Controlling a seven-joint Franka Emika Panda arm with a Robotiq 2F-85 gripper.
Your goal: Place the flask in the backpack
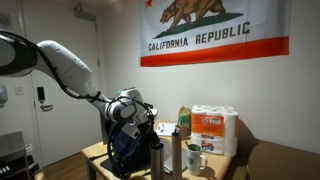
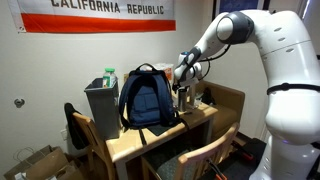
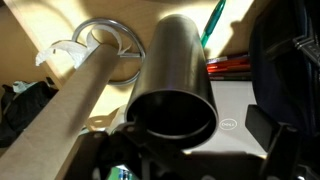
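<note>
Flask not yet bagged; work stands at the grasp.
I find the flask [image 3: 180, 70] outside the backpack [image 2: 148, 97], apparently standing on the table [image 2: 130, 150] beside it, its top right under the gripper [image 2: 184, 78]. The fingers do not pinch it but stand spread. In my judgement, lift and insertion remain outstanding.

Claw [image 2: 183, 80] hangs over the table [image 2: 135, 143]. Straight below it stands a flask [image 3: 178, 65], I think, though it could be the other cylinder from this angle. A mug [image 3: 108, 45] sits just beyond the flask's base, and a laptop [image 3: 235, 120] lies beside it. The backpack [image 2: 148, 98] stands just beside the claw, lower down, with a bin [image 2: 102, 105] past it. A paper towel pack [image 1: 213, 128] is on the claw's opposite side.
</note>
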